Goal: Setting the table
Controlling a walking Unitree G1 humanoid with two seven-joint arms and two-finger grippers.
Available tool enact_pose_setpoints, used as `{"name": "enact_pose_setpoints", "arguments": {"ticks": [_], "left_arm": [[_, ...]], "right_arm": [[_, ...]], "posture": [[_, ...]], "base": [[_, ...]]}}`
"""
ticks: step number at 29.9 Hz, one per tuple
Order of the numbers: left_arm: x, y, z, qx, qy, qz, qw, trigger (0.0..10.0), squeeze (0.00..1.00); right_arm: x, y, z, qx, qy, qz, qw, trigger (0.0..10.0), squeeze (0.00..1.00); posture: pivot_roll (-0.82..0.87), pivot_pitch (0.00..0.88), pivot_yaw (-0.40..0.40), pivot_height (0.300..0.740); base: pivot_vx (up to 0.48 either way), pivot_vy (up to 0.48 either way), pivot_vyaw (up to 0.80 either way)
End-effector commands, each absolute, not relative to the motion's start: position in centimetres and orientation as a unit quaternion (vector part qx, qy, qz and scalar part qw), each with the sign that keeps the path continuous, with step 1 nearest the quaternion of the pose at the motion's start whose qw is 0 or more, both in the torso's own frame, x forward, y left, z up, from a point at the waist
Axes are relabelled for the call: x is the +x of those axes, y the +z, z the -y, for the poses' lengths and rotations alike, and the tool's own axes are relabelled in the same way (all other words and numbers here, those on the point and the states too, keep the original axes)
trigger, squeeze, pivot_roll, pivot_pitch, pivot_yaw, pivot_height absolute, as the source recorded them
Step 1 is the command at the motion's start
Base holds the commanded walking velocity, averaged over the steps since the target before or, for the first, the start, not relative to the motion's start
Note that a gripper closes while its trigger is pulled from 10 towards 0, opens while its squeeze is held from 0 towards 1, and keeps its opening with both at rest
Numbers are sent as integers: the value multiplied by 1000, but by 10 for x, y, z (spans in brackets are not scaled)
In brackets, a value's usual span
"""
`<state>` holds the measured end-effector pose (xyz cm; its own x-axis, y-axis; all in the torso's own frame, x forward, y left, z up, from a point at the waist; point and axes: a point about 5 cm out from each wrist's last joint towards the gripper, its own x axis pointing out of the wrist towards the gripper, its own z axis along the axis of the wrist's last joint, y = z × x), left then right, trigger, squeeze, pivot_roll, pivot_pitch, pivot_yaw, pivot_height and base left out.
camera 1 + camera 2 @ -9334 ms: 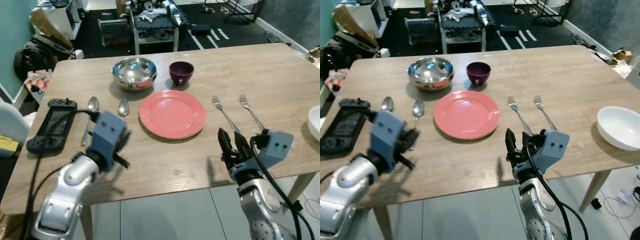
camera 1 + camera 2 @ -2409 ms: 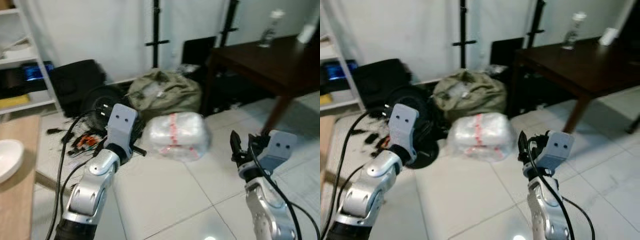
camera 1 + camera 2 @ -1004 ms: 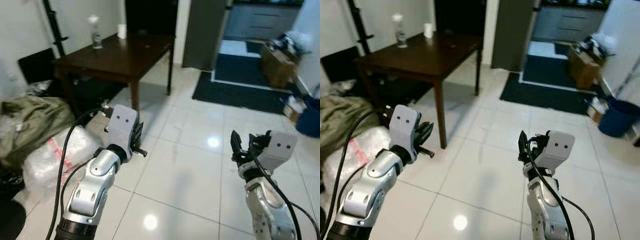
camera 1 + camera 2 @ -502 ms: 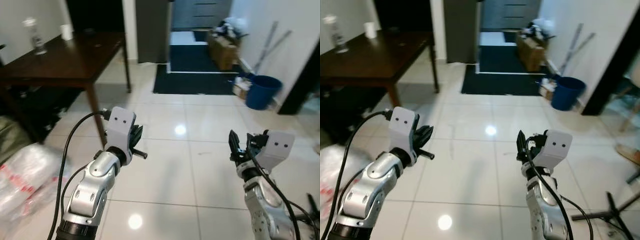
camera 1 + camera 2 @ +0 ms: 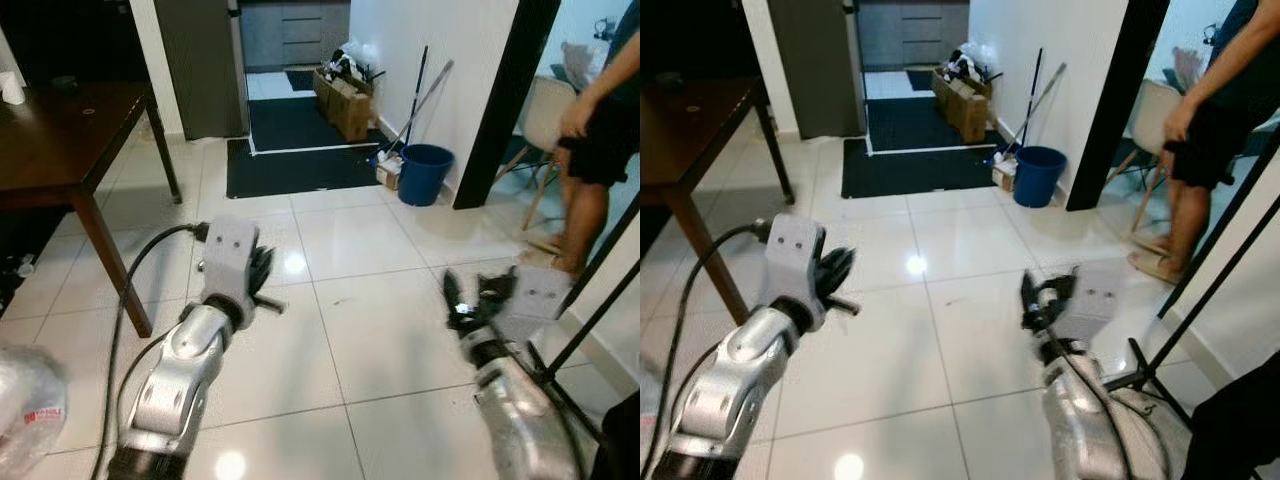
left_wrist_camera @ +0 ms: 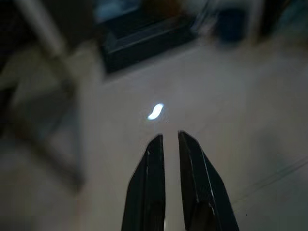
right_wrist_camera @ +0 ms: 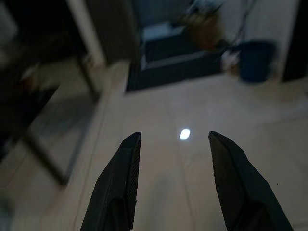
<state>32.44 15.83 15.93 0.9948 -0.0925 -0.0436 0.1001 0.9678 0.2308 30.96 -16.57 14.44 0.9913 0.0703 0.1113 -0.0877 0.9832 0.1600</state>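
Note:
No tableware is in sight; I face a white tiled floor point(image 5: 350, 330). My left gripper point(image 5: 262, 288) is held out low at the left, above the tiles, and in the left wrist view its fingers point(image 6: 153, 159) stand almost together with nothing between them. My right gripper point(image 5: 465, 300) is held out at the right, blurred. In the right wrist view its fingers point(image 7: 122, 163) are spread wide and hold nothing.
A dark wooden table point(image 5: 60, 130) stands at the left, a plastic-wrapped bundle point(image 5: 25, 400) below it. Ahead are a dark mat point(image 5: 300, 165), cardboard boxes point(image 5: 345, 95) and a blue bucket point(image 5: 425, 172). A person point(image 5: 590, 130) stands at the right by black stand legs point(image 5: 590, 300).
The camera has swung on to the right: the dark table slid to the left edge, and the person came into view. Both arms keep their pose.

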Motion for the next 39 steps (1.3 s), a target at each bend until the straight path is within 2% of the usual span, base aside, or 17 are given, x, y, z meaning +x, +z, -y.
{"name": "enact_pose_setpoints", "arguments": {"ticks": [1,2,4,7,13,18,23,39], "left_arm": [[322,143,-171,135,-14,-38,990,10000,0],[322,143,-171,135,-14,-38,990,10000,0],[309,115,-197,144,37,-82,985,10000,0],[294,97,-205,166,35,-98,981,10000,0],[277,78,-186,185,-25,-95,978,10000,0],[259,57,-173,171,-51,-113,977,10000,0],[252,50,-172,165,-51,-115,978,10000,0],[257,52,-163,186,-94,-86,974,10000,0]], "right_arm": [[310,133,159,76,59,33,995,10000,0],[310,133,159,76,59,33,995,10000,0],[308,114,150,74,85,-4,994,10000,0],[304,92,148,65,92,-40,993,10000,0],[297,60,163,32,65,-90,993,10000,0],[274,20,193,-3,23,-162,986,10000,0],[267,11,195,-8,29,-173,984,10000,0],[274,12,193,5,17,-150,989,10000,0]], "posture": [[62,25,60,740],[62,25,60,740],[89,31,31,740],[96,33,23,740],[95,38,17,740],[92,43,9,740],[90,44,1,740],[79,36,11,740]], "base": [[0,0,0],[0,0,0],[308,0,0],[441,0,0],[480,0,0],[480,0,0],[480,0,0],[480,0,0]]}}
